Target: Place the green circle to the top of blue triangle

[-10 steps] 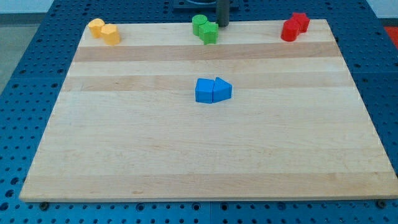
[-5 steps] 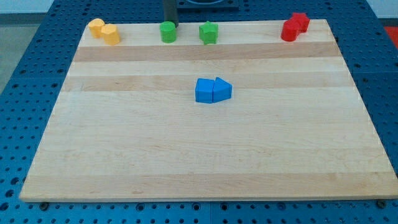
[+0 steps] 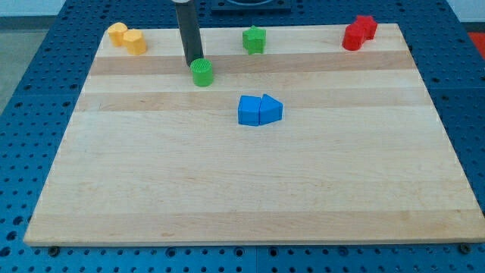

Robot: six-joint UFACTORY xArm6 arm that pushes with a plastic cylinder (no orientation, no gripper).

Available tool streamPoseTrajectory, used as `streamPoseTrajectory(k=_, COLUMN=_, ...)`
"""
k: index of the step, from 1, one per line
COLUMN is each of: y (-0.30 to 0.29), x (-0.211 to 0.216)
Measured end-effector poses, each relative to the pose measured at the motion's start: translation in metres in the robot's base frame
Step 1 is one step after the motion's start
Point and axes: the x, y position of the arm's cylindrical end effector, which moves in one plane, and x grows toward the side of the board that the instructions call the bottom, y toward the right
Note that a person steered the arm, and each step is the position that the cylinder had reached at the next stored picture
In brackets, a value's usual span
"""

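1. Camera view: at the far left of the bench [image 3: 227,197], near its top edge, you see two yellow blocks [image 3: 126,38] touching each other; their shapes are hard to make out.
2. Next to the right you find my tip [image 3: 192,64], the lower end of the dark rod, which comes down from the view's top. The tip sits right against the upper left side of the green circle [image 3: 201,73].
3. There is no claw on this arm, so you have no spread or pressed-together state to read; only the rod's end shows.
4. The green circle lies a little below the top row of blocks, to the upper left of the blue pair and apart from it.
5. At the bench's centre, you see a blue block [image 3: 248,111] of a squarish form touching the blue triangle [image 3: 271,109], which lies on its right.
6. Above that pair, near the top edge, stands a second green block [image 3: 254,39], star-like in outline, well apart from the green circle.
7. At the far right, near the top corner, you see two red blocks [image 3: 358,32] pressed together; their shapes are not clear.
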Motion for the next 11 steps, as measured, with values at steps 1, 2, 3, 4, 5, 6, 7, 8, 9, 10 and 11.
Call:
streamPoseTrajectory(k=1, y=-0.027, x=0.009)
streamPoseTrajectory(k=2, y=-0.047, x=0.025)
streamPoseTrajectory(k=3, y=-0.035, x=0.03)
streamPoseTrajectory(k=4, y=0.0, x=0.032)
streamPoseTrajectory(k=5, y=0.045, x=0.034)
streamPoseTrajectory(k=6, y=0.055, x=0.031)
streamPoseTrajectory(k=7, y=0.046, x=0.013)
streamPoseTrajectory(k=8, y=0.058, x=0.009)
streamPoseTrajectory(k=9, y=0.094, x=0.009)
streamPoseTrajectory(k=10, y=0.114, x=0.022)
streamPoseTrajectory(k=11, y=0.116, x=0.044)
